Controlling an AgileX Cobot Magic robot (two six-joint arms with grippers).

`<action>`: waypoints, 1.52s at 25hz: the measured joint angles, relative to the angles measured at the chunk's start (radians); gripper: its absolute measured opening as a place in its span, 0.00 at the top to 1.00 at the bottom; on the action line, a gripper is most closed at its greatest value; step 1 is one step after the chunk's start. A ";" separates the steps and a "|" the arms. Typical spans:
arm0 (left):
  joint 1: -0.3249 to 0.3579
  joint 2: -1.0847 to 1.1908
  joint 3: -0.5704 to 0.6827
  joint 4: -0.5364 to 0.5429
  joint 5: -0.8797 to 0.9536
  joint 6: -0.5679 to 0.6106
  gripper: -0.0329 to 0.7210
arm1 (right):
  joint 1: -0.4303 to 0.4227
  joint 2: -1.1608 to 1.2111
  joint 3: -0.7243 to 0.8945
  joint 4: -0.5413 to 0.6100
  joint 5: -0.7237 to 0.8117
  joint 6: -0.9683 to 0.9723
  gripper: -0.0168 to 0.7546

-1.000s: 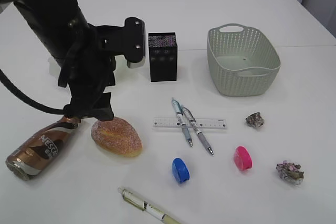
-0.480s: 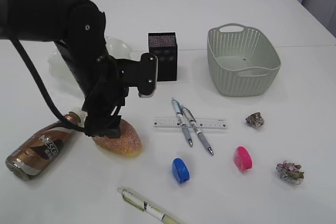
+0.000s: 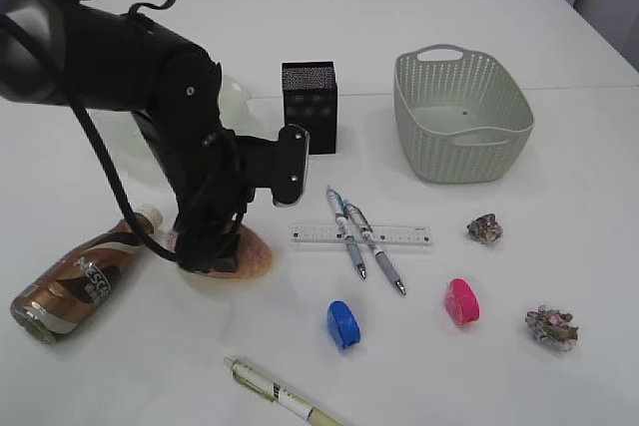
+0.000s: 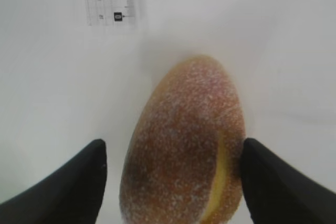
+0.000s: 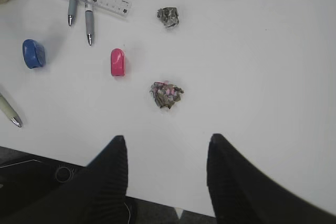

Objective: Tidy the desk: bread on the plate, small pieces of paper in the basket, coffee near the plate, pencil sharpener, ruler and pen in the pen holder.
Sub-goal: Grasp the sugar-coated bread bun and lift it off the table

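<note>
Presently the sugared bread roll [image 4: 184, 145] lies on the white table [image 3: 559, 147], left of centre, and I see my left gripper [image 4: 173, 174] lowered over it with one finger [image 4: 68, 182] on each side, jaws spread wide and not closed on it; whether the pads touch the crust I cannot tell. Just beside it to the left lies a brown coffee bottle [image 3: 75, 281] on its side. To the right, a clear ruler [image 3: 361, 235] lies flat with two pens [image 3: 361, 241] crossing it. Nearer me sit a blue pencil sharpener [image 3: 342, 323], a pink pencil sharpener [image 3: 461, 300] and a third pen [image 3: 280, 396]. Two crumpled paper scraps [image 3: 551, 326] lie at the right. A black pen holder [image 3: 310, 107] and a grey-green basket [image 3: 461, 117] stand behind. My right gripper [image 5: 165, 174] hangs open over the near table edge, holding nothing.
</note>
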 joint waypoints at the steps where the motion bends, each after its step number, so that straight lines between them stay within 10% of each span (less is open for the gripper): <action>1: 0.000 0.008 0.000 0.000 -0.001 0.000 0.19 | 0.000 0.000 0.000 0.000 0.000 0.000 0.47; 10: 0.000 0.051 -0.004 0.003 -0.012 0.000 0.24 | 0.000 0.000 0.000 -0.006 0.000 0.000 0.47; 22: 0.000 0.051 -0.008 0.008 0.007 -0.008 0.74 | 0.000 0.000 0.000 -0.006 0.000 0.000 0.47; 38: 0.004 0.034 -0.158 -0.015 0.072 -0.529 0.77 | 0.000 0.000 0.000 -0.006 0.000 0.000 0.47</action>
